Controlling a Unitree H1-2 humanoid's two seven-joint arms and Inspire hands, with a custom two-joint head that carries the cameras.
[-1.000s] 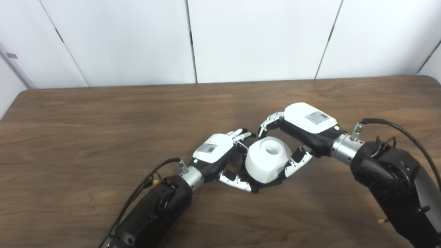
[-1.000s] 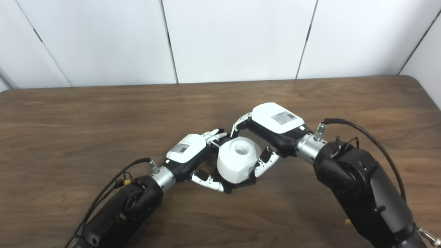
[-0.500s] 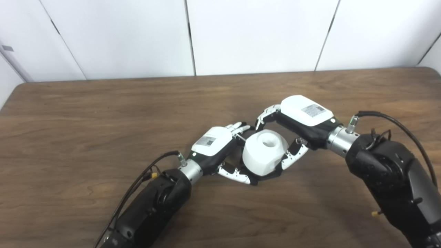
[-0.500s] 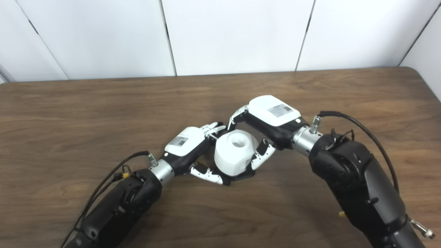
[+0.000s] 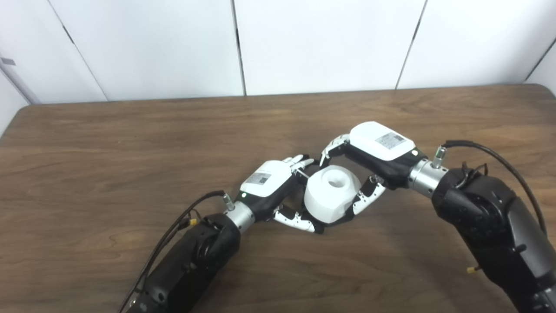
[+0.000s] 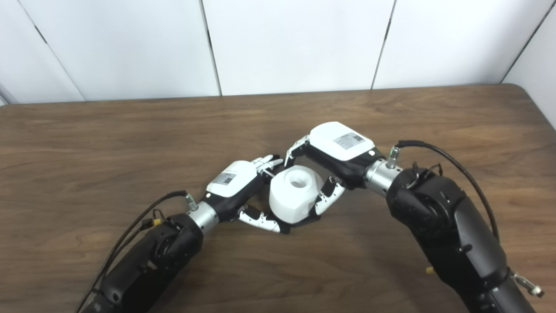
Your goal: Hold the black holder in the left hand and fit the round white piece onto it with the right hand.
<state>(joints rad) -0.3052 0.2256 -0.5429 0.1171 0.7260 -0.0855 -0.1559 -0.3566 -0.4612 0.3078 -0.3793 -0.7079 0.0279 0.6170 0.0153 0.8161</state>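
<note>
Frame centre: right hand (image 5: 377,148) grips round white piece (image 5: 331,199), seemingly seated on black holder (image 5: 319,227) gripped by left hand (image 5: 271,189); release remains.

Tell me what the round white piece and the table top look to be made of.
The round white piece looks like matte plastic, perhaps printed: even white, soft shading, faceted sides, no glare. The table looks like wood or wood-look laminate: brown grain streaks under a faint satin sheen. Which one, the pictures cannot settle.

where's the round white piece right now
The round white piece sits near the table's middle, between the left robot hand and the right robot hand, whose fingers wrap around it.
</note>
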